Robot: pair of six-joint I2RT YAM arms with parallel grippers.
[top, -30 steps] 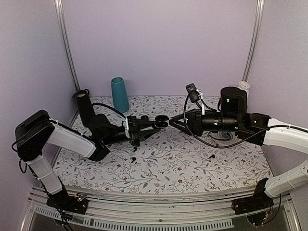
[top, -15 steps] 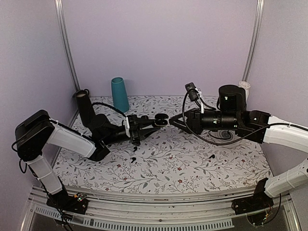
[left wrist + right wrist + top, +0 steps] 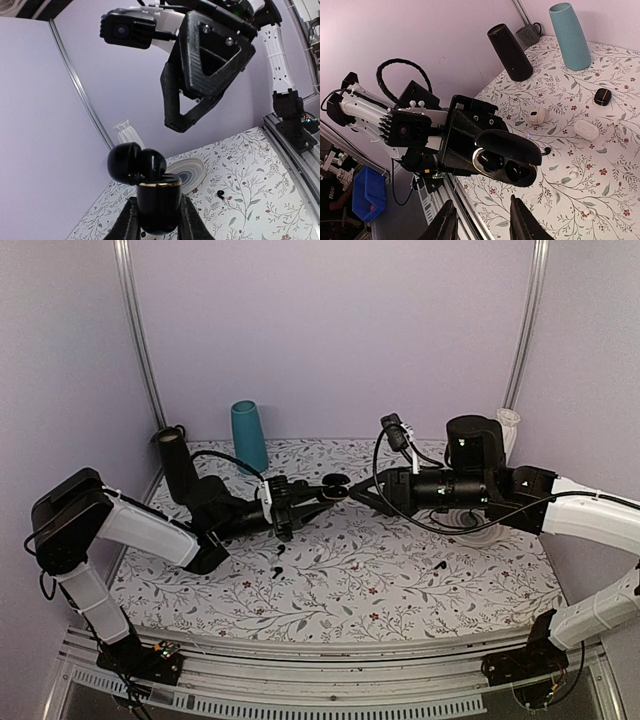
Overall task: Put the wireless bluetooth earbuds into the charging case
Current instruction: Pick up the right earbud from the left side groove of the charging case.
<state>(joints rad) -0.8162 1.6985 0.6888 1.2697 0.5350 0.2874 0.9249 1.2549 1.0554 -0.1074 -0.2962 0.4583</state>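
The charging case [image 3: 159,205] is a glossy black pebble with a gold rim, held upright above the table with its lid [image 3: 135,162] swung open. My left gripper [image 3: 156,220] is shut on its lower body. In the right wrist view the case [image 3: 507,162] shows two dark wells facing that camera. My right gripper [image 3: 358,492] is open and holds nothing, its tips just right of the case [image 3: 336,484]. One black earbud [image 3: 437,565] lies on the table under the right arm, another [image 3: 278,571] under the left gripper.
A teal cup [image 3: 249,437] and a black cylinder [image 3: 178,465] stand at the back left. Two white cases [image 3: 537,116] [image 3: 586,129], a small squarish black case [image 3: 602,96] and white earbuds [image 3: 572,172] lie on the floral mat. A striped plate [image 3: 187,175] sits to the right.
My right gripper has barely moved and stays beside the open case. The left gripper holds the case at the same height and keeps its grip.
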